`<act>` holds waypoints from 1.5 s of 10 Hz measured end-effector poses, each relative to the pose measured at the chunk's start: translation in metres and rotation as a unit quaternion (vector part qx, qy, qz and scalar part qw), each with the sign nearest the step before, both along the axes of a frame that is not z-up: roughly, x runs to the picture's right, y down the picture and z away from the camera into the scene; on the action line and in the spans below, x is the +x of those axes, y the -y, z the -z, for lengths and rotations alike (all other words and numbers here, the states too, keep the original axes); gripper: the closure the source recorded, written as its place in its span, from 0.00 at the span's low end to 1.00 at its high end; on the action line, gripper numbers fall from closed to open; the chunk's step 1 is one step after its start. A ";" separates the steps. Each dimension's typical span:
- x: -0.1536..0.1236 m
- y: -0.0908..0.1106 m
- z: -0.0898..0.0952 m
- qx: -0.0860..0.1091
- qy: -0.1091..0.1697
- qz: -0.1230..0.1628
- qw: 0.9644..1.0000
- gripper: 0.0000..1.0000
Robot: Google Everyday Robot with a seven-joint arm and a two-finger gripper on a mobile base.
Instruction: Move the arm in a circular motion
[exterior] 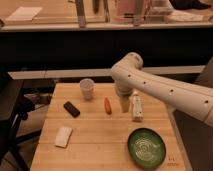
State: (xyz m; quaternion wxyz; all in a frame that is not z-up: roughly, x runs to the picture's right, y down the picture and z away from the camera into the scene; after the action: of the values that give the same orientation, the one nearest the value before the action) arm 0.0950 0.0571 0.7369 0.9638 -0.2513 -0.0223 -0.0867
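Observation:
My white arm [165,92] comes in from the right edge as a thick tube with small dark dots. It bends at a bulbous elbow [127,67] above the back of the wooden table [95,150]. From the elbow a short segment drops to the pale narrow gripper [124,104], which hangs well above the table. The gripper is between an orange carrot-like item [107,105] on its left and a white packet [136,107] on its right. It holds nothing that I can see.
A white cup [87,89] stands at the back left. A black block [71,109] and a white sponge [63,136] lie on the left. A green bowl [146,147] sits front right. A dark counter [100,50] runs behind, and a black chair [10,115] stands left.

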 end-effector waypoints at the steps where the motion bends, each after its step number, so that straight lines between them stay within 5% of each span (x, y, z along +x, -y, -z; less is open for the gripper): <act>1: 0.007 -0.001 0.000 0.000 -0.001 -0.005 1.000 0.20; 15: 0.036 -0.019 0.002 -0.002 0.003 -0.019 1.000 0.20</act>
State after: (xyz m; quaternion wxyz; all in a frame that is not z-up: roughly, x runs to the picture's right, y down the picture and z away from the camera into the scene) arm 0.1306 0.0762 0.7352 0.9647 -0.2525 -0.0297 -0.0690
